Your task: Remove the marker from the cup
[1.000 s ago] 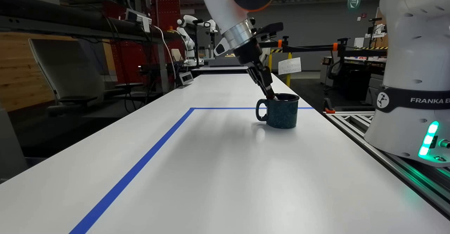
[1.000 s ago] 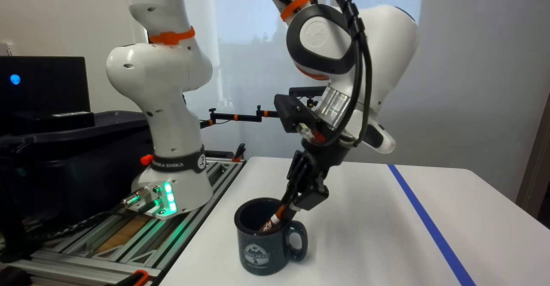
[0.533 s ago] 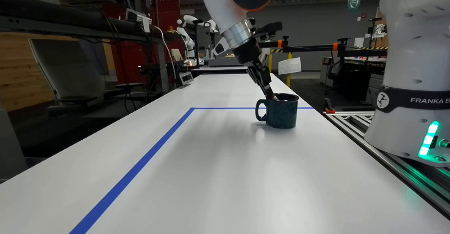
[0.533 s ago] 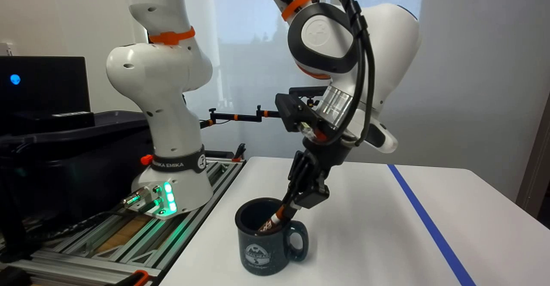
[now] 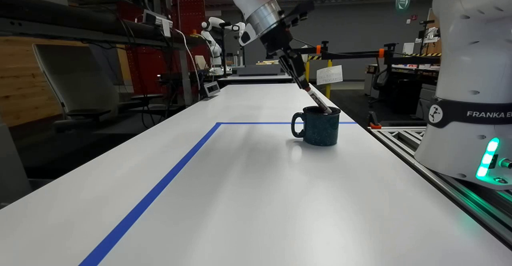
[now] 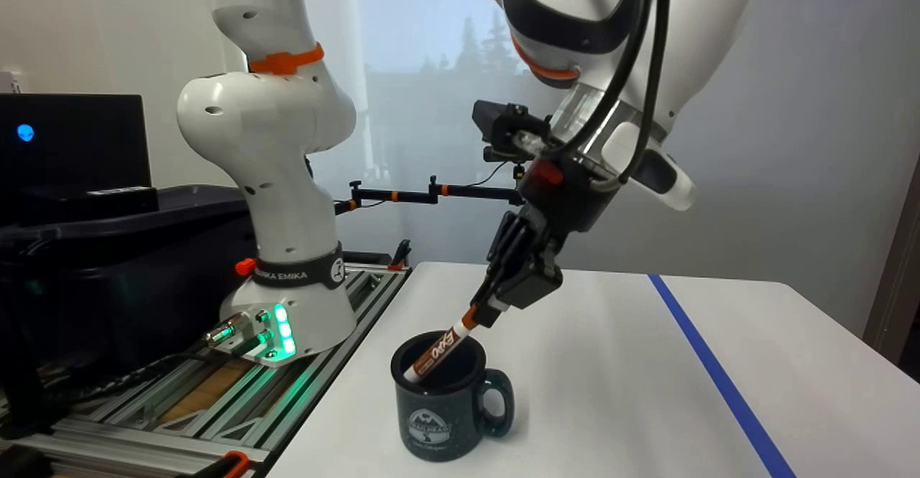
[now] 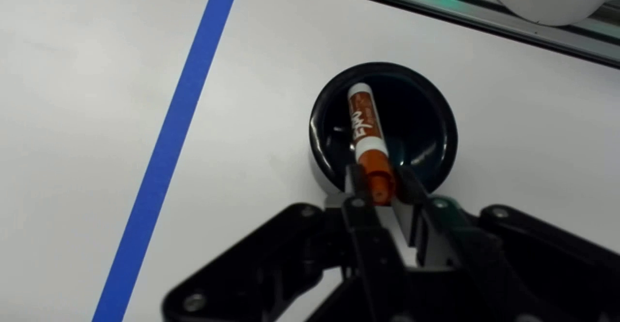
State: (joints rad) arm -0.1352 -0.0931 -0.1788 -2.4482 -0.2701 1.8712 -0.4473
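Marker (image 6: 440, 351): brown barrel lettered "EXPO", white band, orange-brown cap; it slants, cap uppermost, its white lower end within the outline of the cup's mouth. That end lies below the rim.
Gripper (image 7: 381, 181): fingertips pinching the marker's cap from both sides; tilted, apart from the cup, on the side of its handle (image 6: 507, 400).
Cup (image 6: 440, 417): dark teal, upright on the table, a pale mountain logo on its wall.
Table (image 5: 260, 202): white, marked with blue tape (image 7: 177, 123), which in an exterior view turns a corner and runs behind the cup.
Arm (image 6: 266, 115): white, its base beside the table, green lights (image 6: 284, 328) glowing.
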